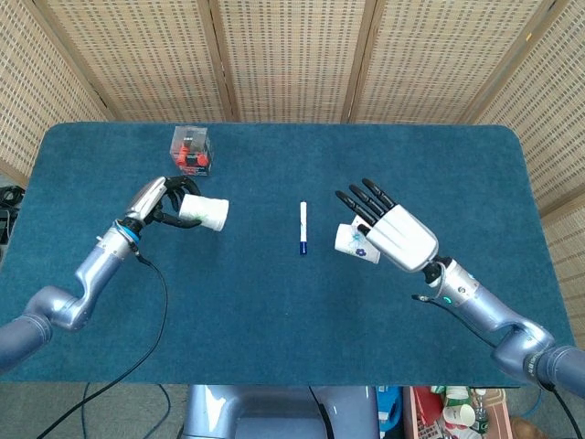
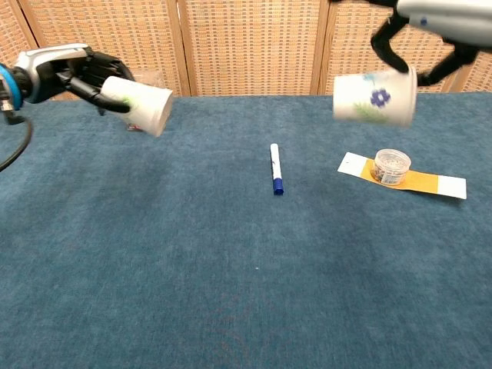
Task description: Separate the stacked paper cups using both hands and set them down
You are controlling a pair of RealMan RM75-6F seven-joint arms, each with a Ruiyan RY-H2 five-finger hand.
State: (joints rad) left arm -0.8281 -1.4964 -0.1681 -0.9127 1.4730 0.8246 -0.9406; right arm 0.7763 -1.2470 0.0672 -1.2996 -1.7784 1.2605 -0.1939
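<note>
Since each robot hand grips one paper cup sideways above the counter (image 2: 231,307), left robot hand (image 1: 163,203) with a green-printed cup (image 2: 142,104) at upper left, right robot hand (image 1: 398,233) with a flowered cup (image 2: 375,98) at upper right, either could tip or roll if released untilted.

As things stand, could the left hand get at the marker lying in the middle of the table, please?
Probably not yet. The table between the left hand and the marker looks bare, so the path seems free, but that hand is holding a paper cup and would likely need to set it down first.
</note>
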